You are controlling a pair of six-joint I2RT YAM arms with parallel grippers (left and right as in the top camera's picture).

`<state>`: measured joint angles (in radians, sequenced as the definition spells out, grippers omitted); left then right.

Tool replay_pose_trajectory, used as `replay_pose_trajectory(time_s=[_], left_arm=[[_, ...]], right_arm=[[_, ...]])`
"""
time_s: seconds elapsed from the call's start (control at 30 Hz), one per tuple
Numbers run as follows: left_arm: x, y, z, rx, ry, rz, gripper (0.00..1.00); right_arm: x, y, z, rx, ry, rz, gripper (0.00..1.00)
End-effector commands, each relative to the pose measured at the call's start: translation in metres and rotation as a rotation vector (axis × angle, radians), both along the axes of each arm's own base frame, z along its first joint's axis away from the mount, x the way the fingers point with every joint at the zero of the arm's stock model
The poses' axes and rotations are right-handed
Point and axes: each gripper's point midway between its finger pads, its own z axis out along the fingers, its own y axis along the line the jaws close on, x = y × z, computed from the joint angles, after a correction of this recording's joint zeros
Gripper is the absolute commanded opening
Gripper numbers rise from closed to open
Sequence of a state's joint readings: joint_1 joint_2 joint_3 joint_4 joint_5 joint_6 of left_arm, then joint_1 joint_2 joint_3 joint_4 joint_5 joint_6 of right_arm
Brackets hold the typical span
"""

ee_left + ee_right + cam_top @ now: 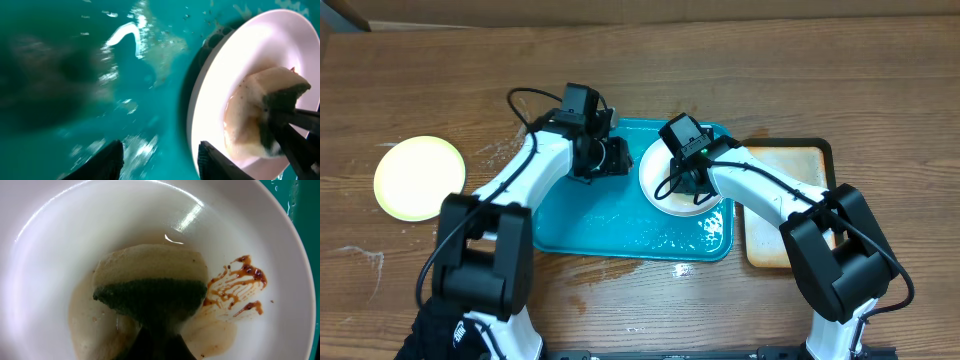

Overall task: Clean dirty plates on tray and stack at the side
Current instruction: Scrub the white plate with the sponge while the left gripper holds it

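Observation:
A white plate [660,190] lies on the wet teal tray [580,225]. My right gripper [692,180] is shut on a sponge [150,280], cream on one side and dark green on the other, and presses it into the plate [60,240]. Brown sauce streaks [240,285] and a tan smear lie beside the sponge. My left gripper [160,160] is open just above the tray, its right finger at the plate's left rim [200,110]. A pale yellow-green plate [418,178] lies on the table at the left. A third plate is not in view.
A cream tray with a dark rim [790,200] sits right of the teal tray, partly under my right arm. Water drops lie on the wooden table [680,270] by the teal tray's front edge.

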<state>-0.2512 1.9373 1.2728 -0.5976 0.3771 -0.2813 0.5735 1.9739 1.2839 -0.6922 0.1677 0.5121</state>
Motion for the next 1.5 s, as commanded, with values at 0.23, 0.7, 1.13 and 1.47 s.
replay_pose_trajectory(time_s=[0.23, 0.7, 1.13, 1.47], left_arm=[[-0.018, -0.056, -0.048, -0.117, 0.111, -0.092, 0.47], [-0.022, -0.014, -0.066, 0.104, 0.170, 0.061, 0.04], [-0.028, 0.025, -0.071, 0.168, 0.237, 0.125, 0.04], [-0.037, 0.030, -0.071, 0.184, 0.265, 0.092, 0.04]], right_arm=[[-0.013, -0.017, -0.024, -0.057, 0.069, -0.016, 0.04], [-0.015, -0.023, -0.024, -0.086, 0.077, -0.022, 0.04], [-0.020, -0.078, -0.013, -0.325, 0.061, -0.134, 0.04], [0.032, -0.025, 0.056, -0.164, -0.067, -0.142, 0.04]])
